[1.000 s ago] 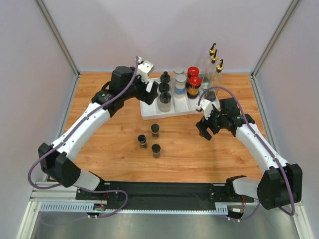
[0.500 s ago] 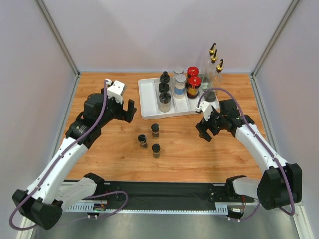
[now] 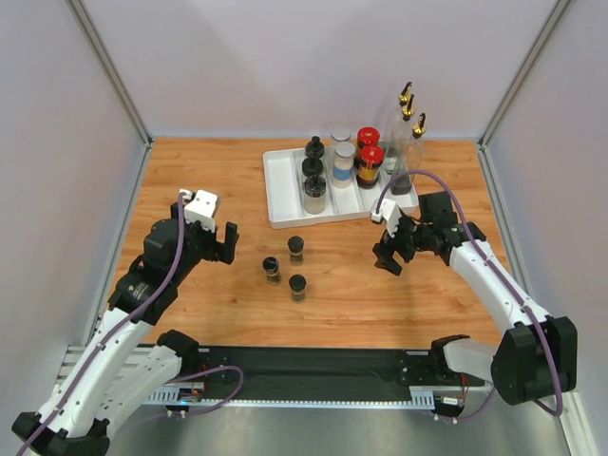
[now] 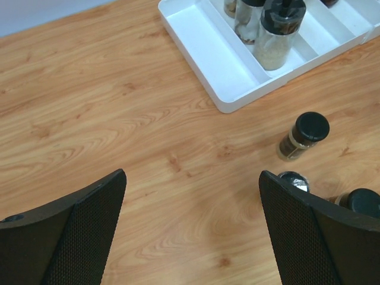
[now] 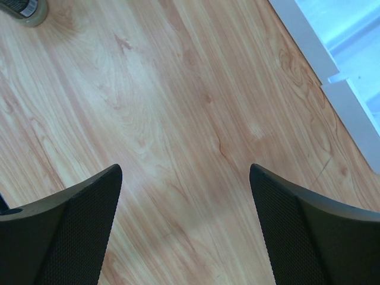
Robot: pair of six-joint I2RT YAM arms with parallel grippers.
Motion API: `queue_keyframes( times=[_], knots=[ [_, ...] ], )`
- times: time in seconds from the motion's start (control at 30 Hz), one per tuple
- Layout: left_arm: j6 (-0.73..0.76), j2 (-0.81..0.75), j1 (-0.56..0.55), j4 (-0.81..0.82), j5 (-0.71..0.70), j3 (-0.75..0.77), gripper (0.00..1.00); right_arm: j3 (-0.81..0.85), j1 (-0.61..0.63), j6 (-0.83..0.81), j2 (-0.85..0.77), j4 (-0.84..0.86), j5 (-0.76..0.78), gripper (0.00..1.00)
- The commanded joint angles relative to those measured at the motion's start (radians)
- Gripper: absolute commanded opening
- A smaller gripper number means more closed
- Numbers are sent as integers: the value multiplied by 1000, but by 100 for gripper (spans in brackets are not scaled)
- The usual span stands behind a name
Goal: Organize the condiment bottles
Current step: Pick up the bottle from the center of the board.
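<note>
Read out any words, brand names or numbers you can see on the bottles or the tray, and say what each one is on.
No text can be read in any view.
Small black-lidded jar: label band on its side, too small to read.
Jar at the corner of the right wrist view: dark label with pale marks, blurred.
Grey-lidded jar: blue band, no legible print.
White tray: no markings visible.

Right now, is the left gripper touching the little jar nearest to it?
Apart. The top view shows a plain gap between the left gripper and the nearest jar; its jaws are open and hold nothing.
</note>
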Motion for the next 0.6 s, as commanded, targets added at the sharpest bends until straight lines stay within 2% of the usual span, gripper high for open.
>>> queue_keyframes(
  times=[0.0, 0.17, 0.2, 0.27, 0.57],
  knots=[
    [15, -36, 5, -25, -33, -25, 100, 38, 18, -131, 1, -16, -116, 90],
    [9, -59, 6, -41, -42, -29, 100, 70, 81, -271, 21, -45, -163, 91],
    [10, -64, 6, -41, -47, -28, 100, 80, 101, -292, 31, -53, -170, 97],
    [15, -65, 6, -42, -58, -29, 100, 102, 138, -325, 57, -51, -167, 100],
    [15, -67, 6, -47, -66, -32, 100, 218, 250, -394, 179, -105, -168, 100]
  ],
)
